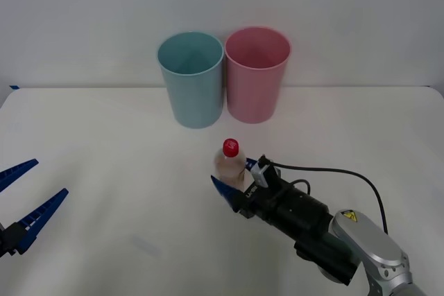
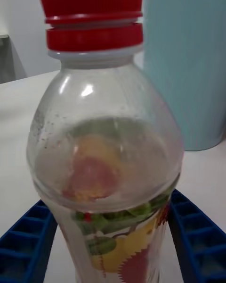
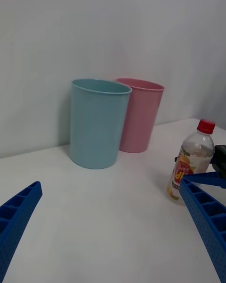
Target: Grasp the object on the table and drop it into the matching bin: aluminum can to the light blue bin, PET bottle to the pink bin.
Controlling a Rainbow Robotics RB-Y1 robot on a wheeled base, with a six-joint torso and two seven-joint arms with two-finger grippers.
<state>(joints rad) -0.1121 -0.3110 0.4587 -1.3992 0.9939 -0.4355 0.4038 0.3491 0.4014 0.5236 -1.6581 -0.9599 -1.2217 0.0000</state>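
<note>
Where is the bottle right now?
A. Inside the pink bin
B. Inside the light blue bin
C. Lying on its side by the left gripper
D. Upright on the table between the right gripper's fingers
D: the bottle stands upright on the table, with the right gripper around its lower body.

One PET bottle (image 1: 229,164), one light blue bin (image 1: 191,79), one pink bin (image 1: 256,74), one table (image 1: 104,150).

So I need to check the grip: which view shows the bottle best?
The right wrist view: the bottle stands close up between the right gripper's blue fingers. The front view shows it small; the left wrist view shows it from the side, farther off.
</note>
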